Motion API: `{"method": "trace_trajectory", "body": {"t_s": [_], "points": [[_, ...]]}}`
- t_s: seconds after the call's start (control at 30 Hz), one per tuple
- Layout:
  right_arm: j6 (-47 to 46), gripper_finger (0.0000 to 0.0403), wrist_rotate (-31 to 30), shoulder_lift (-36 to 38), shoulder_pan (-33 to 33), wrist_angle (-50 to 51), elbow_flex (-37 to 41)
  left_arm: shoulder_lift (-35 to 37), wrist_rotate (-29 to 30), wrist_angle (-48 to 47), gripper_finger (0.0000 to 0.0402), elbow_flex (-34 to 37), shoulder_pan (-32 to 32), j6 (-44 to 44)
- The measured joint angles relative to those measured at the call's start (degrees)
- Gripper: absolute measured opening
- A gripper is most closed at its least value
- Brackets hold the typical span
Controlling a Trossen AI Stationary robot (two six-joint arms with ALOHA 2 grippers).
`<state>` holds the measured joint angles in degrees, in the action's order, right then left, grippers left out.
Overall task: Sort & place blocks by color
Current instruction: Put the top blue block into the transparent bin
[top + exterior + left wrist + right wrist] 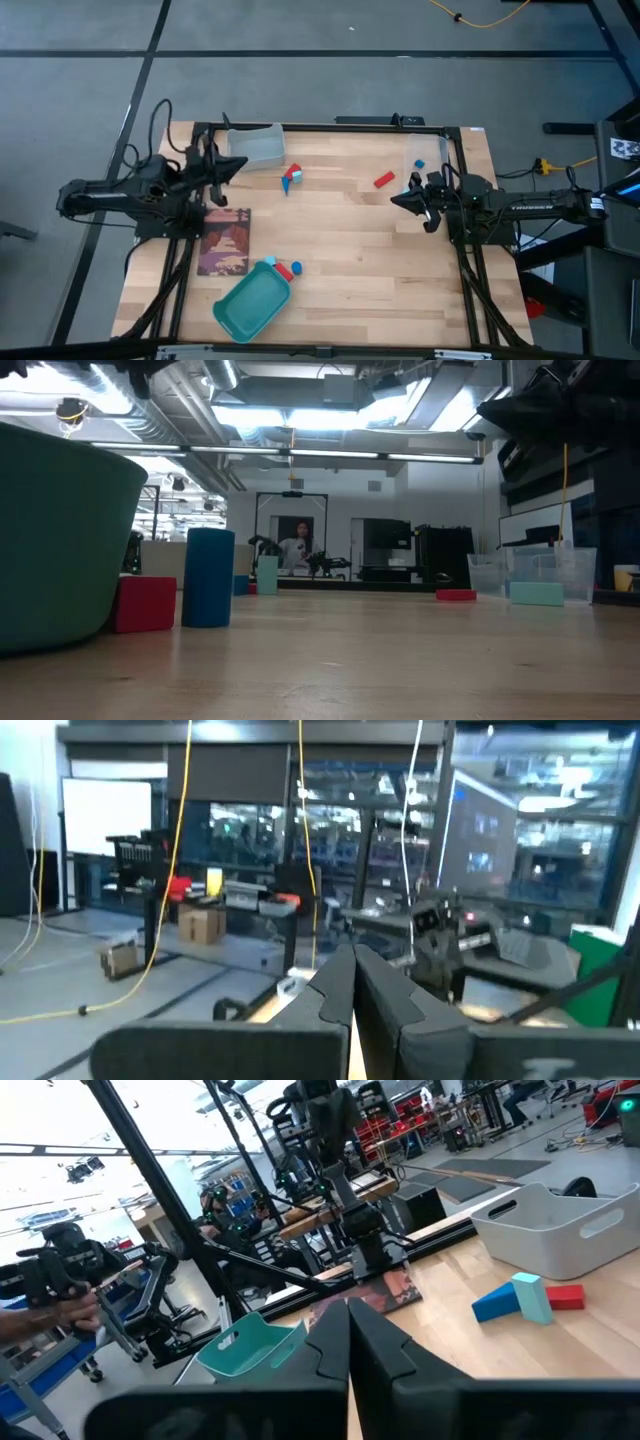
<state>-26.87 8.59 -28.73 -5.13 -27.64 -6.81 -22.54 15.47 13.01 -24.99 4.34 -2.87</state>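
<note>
Both grippers' fingers are pressed together, holding nothing: left gripper by the far-left bin, right gripper just beside the red block. Spread the right fingers, then descend squarely over that block. Other blocks lie mid-table.

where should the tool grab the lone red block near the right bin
Across its two long sides, coming straight down from above. The red block lies flat and alone on bare wood, angled diagonally, so turn the right tool to match.
</note>
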Motion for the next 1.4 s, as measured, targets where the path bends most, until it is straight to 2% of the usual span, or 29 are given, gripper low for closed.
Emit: {"method": "trace_trajectory", "body": {"t_s": [0.23,0.63,0.8,0.93,1.0,1.07,1.17,1.27,1.4], "points": [[0.04,0.0,-0.01,0.0,0.0,0.0,-0.04,-0.1,-0.21,-5.59,0.0011,-0.13,0.0,-8.62],[-1.36,0.0,-0.01,0.0,0.0,-0.02,-0.09,-0.79,-1.63,-12.29,0.0141,-0.14,0.04,-19.48],[-1.4,0.0,-0.01,0.0,0.01,-0.01,-0.09,-2.88,-0.1,-12.38,0.018,-0.48,0.04,-22.34],[-1.39,0.0,-0.01,-0.02,0.0,0.0,-0.09,-9.89,1.81,-16.83,0.0187,-6.28,0.87,-23.78],[-1.4,0.0,-0.01,-0.02,0.0,0.0,-0.09,-14.75,4.39,-23.79,0.0186,-11.84,3.11,-26.39],[-1.39,0.0,-0.01,-0.02,0.01,-0.01,-0.09,-19.83,4.44,-33.82,0.0186,-18.33,6.59,-27.45],[-1.33,0.0,-0.03,-0.02,0.0,0.0,-0.09,-27.24,0.29,-48.69,0.0186,-26.81,12.67,-27.66],[-1.31,0.0,-0.03,-0.02,0.0,0.0,-0.09,-34.25,-5.67,-58.99,0.0185,-31.43,18.68,-30.44],[-1.3,0.0,-0.03,-0.02,0.0,0.01,-0.09,-41.71,-10.25,-61.75,0.0185,-31.94,24.07,-37.16]]}}
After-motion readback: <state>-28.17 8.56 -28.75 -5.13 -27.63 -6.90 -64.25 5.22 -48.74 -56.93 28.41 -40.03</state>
